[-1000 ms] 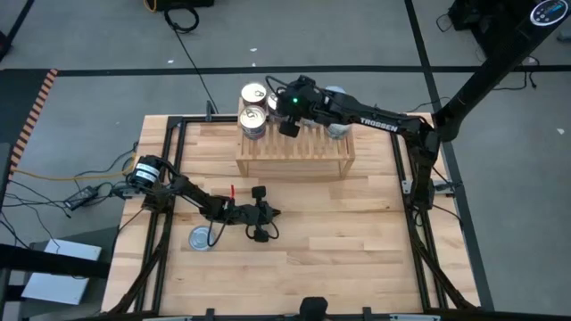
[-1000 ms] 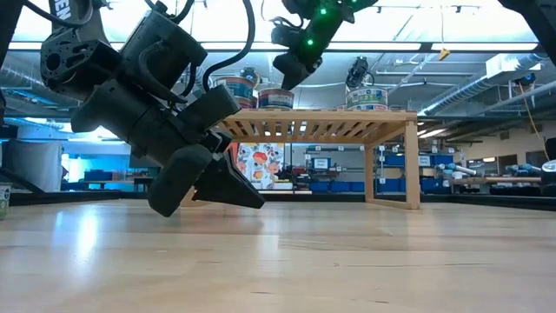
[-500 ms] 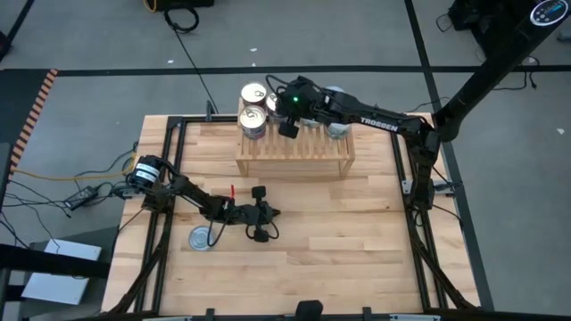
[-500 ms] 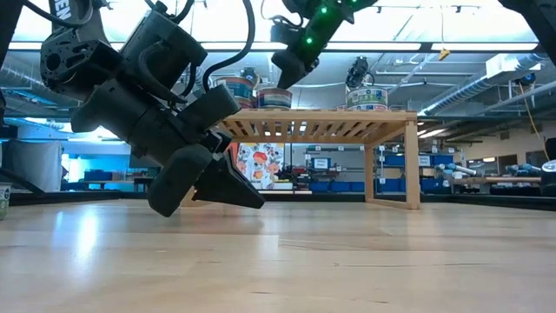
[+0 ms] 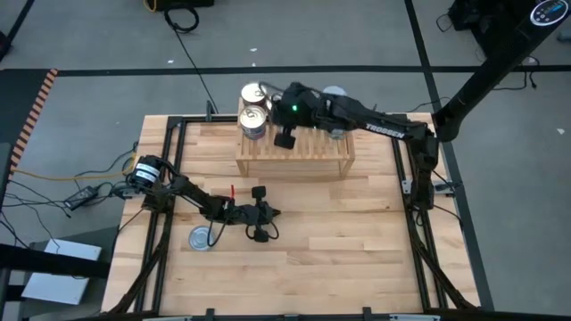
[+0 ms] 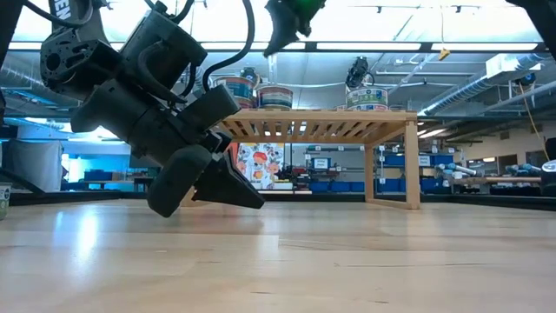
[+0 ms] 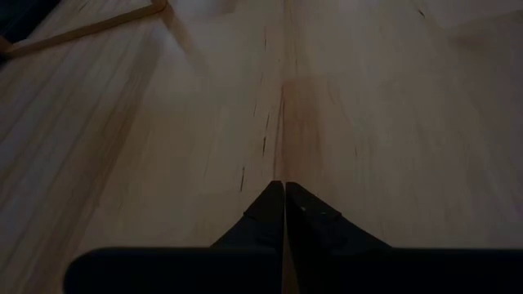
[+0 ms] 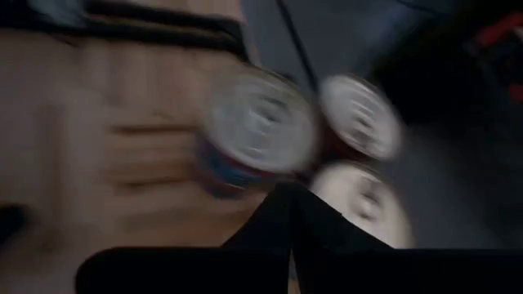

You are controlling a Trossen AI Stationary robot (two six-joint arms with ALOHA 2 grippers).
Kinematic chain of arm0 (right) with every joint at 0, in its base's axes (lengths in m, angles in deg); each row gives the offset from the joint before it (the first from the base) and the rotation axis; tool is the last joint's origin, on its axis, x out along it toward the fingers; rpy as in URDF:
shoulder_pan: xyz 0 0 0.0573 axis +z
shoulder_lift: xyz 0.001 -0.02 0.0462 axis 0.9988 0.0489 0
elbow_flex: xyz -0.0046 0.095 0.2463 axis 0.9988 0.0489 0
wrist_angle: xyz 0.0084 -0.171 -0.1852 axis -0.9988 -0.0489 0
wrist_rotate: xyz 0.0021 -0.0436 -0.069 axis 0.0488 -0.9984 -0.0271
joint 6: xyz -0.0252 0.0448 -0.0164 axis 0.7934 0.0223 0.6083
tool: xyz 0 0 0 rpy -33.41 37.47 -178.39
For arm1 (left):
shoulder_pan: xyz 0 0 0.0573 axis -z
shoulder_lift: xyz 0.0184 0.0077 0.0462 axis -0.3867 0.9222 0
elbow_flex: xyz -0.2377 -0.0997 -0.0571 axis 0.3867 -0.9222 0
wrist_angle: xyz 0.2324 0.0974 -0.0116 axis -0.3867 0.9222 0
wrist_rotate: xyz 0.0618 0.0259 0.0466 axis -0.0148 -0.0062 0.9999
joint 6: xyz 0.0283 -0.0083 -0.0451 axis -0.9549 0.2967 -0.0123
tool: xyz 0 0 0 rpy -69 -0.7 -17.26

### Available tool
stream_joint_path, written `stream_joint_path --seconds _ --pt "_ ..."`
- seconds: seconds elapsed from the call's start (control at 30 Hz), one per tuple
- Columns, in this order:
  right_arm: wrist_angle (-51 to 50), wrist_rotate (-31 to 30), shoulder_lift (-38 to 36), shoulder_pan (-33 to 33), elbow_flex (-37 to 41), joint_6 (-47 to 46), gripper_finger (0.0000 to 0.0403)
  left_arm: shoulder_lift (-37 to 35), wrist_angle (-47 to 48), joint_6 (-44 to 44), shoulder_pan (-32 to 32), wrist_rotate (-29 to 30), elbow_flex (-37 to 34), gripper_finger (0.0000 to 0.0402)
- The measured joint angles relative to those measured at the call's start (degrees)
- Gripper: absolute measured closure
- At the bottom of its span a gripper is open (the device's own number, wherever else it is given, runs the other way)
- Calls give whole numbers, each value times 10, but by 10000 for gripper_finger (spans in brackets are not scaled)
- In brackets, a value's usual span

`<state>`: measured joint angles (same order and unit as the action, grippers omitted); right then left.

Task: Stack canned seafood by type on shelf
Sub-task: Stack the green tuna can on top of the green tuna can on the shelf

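Hovering over the shelf (image 5: 294,153), right end effector (image 5: 285,140) is closed and empty, just beside the tins (image 5: 254,107) grouped by type at the shelf's left end. Left end effector (image 5: 260,214) idles closed, empty, on the surface (image 5: 339,232) before the shelf; a stray tin (image 5: 202,238) lies beside it.

I see glossy metal tins (image 5: 253,116) on the pale slatted wooden shelf (image 5: 308,153); the plank table (image 5: 357,241) is smooth, lightly sheened wood.

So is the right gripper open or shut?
Shut: the right gripper shows its fingers pressed together, holding nothing, above the tins.
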<state>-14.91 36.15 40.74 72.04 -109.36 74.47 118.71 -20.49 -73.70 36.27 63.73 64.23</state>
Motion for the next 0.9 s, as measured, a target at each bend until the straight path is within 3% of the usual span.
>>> stream_joint_path --seconds 0.13,0.37,0.77,0.9 --pt "20 46 -17 39 26 -21 395 0 0 -2 3 0 0 383" --pt "124 46 -42 96 148 -23 399 0 -2 -14 19 0 0 383" --pt "438 73 -216 172 502 -93 402 -2 -40 -49 36 0 0 383" --pt "507 28 -258 211 605 -124 402 -28 -28 -78 45 0 0 383"
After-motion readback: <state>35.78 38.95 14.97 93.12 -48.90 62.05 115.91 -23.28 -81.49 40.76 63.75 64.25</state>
